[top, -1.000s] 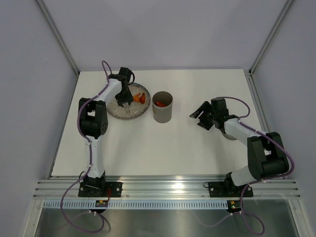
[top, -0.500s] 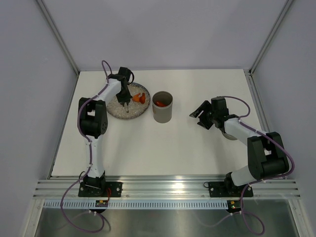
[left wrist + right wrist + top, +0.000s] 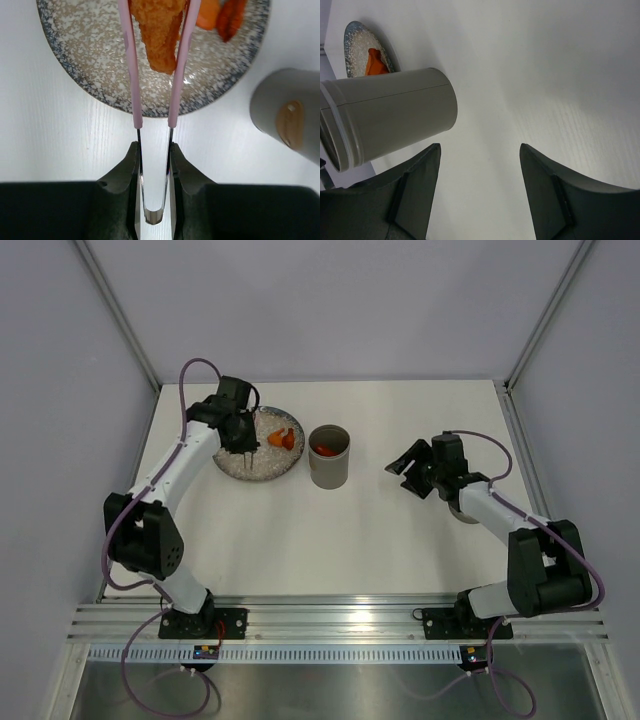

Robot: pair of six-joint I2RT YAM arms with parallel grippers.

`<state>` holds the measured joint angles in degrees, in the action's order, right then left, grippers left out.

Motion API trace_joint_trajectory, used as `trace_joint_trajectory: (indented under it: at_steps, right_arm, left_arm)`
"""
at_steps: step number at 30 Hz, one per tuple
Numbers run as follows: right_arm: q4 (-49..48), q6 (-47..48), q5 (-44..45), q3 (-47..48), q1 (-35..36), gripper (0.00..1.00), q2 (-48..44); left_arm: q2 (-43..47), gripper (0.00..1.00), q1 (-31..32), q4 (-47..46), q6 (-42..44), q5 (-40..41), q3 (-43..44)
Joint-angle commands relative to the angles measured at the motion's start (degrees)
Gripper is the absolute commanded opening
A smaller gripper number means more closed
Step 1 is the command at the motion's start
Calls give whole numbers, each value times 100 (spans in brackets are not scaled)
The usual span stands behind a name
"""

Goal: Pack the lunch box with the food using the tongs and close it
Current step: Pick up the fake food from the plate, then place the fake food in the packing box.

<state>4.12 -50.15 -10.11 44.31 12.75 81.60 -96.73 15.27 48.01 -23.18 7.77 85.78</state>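
Observation:
My left gripper [image 3: 154,147] [image 3: 238,430] is shut on the pale pink tongs [image 3: 131,75] near their joined end. The tong arms pinch an orange-brown fried piece of food [image 3: 161,35] over the speckled plate [image 3: 75,65] [image 3: 262,472]. More orange and red food [image 3: 222,15] [image 3: 285,438] lies on the plate's right side. The grey lunch box [image 3: 329,468] [image 3: 390,117] stands upright and uncovered just right of the plate, with red pieces [image 3: 322,450] inside. My right gripper [image 3: 410,465] [image 3: 480,150] hovers open and empty to the right of the lunch box.
A small flat grey disc [image 3: 464,513] lies partly under my right forearm. White table [image 3: 330,540] runs between the arms. Grey walls and metal posts border the back and sides.
The left arm's elbow has swung out to the left and the gripper has shifted slightly left over the plate. The tongs have closed on the fried piece. The right arm has barely moved.

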Motion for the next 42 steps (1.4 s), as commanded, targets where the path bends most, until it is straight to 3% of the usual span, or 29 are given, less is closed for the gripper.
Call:
trace_joint_trajectory:
  at_steps: [1,10,21,24,28,33,42]
  right_arm:
    - [27,32,88,-2,25,73,-311]
    - [107,-3,167,-90,17,73,-487]
    - [124,-12,194,-125,17,73,-575]
    - [142,-3,194,-142,25,73,-610]
    - [186,32,264,-169,25,73,-681]
    - [195,32,264,-134,17,73,-646]
    - [150,14,237,-186,17,73,-628]
  left_arm:
    - [566,0,239,85,560,-424,0]
    - [445,0,1478,911,762,-512,1142]
    - [-82,0,1945,833,622,-1365,1653]
    - [-285,1,2050,824,543,-1243,1740]
    - [-443,7,2068,842,393,-1181,1749]
    - [-435,28,2059,842,402,-1190,1776]
    - [-373,39,2068,894,402,-1243,1828]
